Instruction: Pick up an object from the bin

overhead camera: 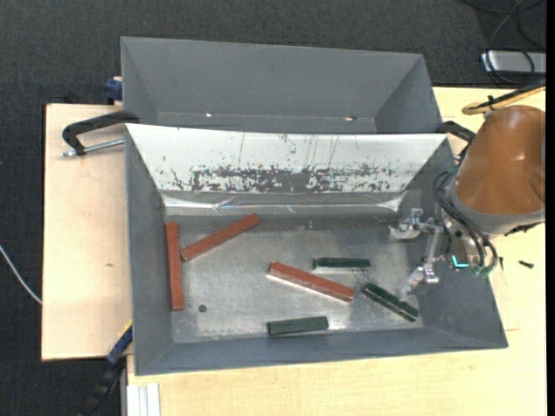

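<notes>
The arm reached in from the right, and its pincer [424,272] hung low, pointing down. Up and to the right of the pincer sat the wrist's orange cover [505,170]. A metal bracket [414,225] jutted out just above the pincer, and dark cables [473,253] looped at its right.

Dark carpet floor [260,7], pale wooden table [347,390], black cables [507,7] at top right.

No text, label, brand, number or sign could be read anywhere, and the dark speckled band [286,178] along the pale back wall of the grey bin [146,258] formed no legible characters.
</notes>
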`<action>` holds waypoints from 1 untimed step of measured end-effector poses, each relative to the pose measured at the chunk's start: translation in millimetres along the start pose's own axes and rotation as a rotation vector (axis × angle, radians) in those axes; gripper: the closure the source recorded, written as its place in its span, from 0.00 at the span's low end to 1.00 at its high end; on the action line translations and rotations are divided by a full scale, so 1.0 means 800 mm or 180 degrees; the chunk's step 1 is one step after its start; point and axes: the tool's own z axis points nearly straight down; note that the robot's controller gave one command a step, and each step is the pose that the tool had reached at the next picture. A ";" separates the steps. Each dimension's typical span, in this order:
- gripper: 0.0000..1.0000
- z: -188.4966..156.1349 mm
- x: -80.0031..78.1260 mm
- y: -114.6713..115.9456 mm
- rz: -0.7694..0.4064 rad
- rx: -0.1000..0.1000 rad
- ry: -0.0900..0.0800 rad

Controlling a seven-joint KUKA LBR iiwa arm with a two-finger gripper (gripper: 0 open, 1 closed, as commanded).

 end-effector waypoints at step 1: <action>0.00 -0.005 -0.003 0.001 -0.0005 0.0004 -0.0025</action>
